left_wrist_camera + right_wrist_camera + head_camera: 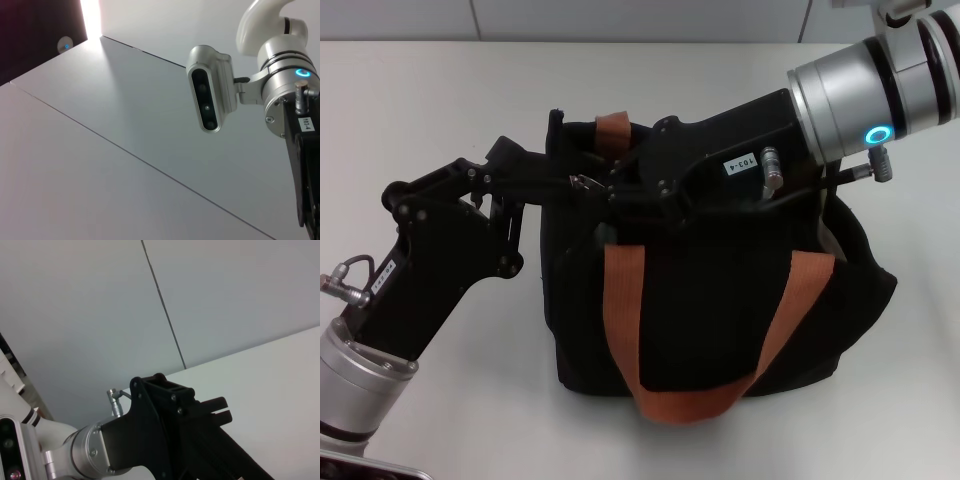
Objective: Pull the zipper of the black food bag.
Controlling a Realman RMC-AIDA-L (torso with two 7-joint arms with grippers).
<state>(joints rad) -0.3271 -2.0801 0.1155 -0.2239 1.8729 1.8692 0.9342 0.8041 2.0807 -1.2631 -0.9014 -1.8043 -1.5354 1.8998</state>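
Observation:
The black food bag (720,320) stands on the white table, with one orange-brown handle (618,300) hanging down its front. The zipper's small silver tab (584,182) shows at the left end of the bag's top. My left gripper (574,183) reaches in from the lower left, and its long fingers are closed on the bag's upper left edge. My right gripper (612,193) comes from the upper right, lies across the bag's top and ends just right of the tab. The zipper line is hidden under the right gripper. The left wrist view shows my right arm (300,150).
The white table (440,100) spreads around the bag, with a pale wall behind it. The right wrist view shows my left gripper's black body (170,435) and the wall. My right wrist camera (209,97) shows in the left wrist view.

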